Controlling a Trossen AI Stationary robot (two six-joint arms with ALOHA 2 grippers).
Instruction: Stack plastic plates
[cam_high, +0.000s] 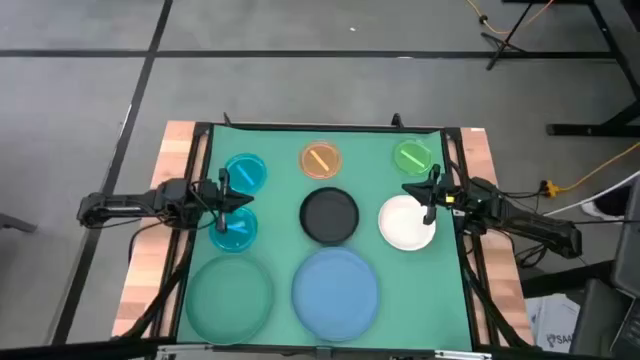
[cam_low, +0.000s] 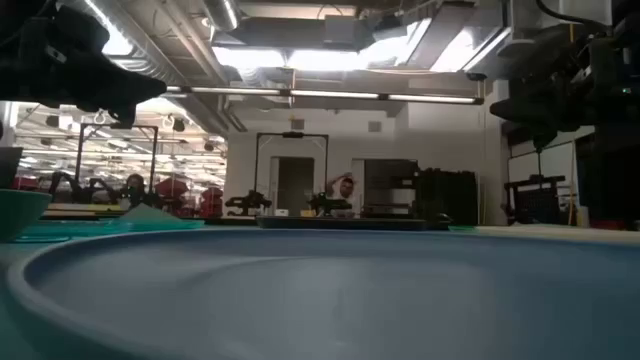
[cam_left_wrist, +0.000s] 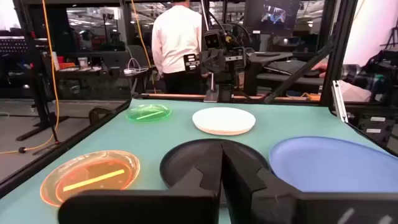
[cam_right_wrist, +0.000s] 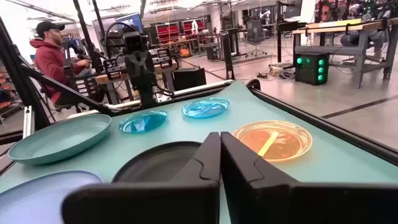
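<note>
Both arms were parked at the sides of the bench (cam_high: 180, 140), one on each edge, and neither had grabbed anything. The left tool (cam_high: 228, 195) hung just over the gap between the two see-through cyan plates, one cyan plate (cam_high: 245, 171) on its far side and the other cyan plate (cam_high: 235, 229) on the near side. Its fingers (cam_left_wrist: 249, 177) were pressed together with nothing between them. The right tool (cam_high: 428, 190) sat across from it, fingers (cam_right_wrist: 205, 165) also closed up and empty, right at the edge of the white plate (cam_high: 406, 222), with the light green plate (cam_high: 412, 156) just beyond it.

Between the two tools, dead center, was the black plate (cam_high: 329, 215), the first thing each wrist camera saw past its own fingers. The orange plate (cam_high: 320, 159) lay behind the black one, toward the back edge. Closer to the front, the big blue plate (cam_high: 335, 287) sat below the black one, and the big dark green plate (cam_high: 231, 293) was beside it on the left tool's side, just past the near cyan plate. None of the plates were stacked; all lay flat and separate on the green mat (cam_high: 370, 135).

Off the bench there was a person in a white top (cam_left_wrist: 177, 37) standing behind the right arm, and a person in a red hoodie (cam_right_wrist: 56, 62) seated behind the left arm.
</note>
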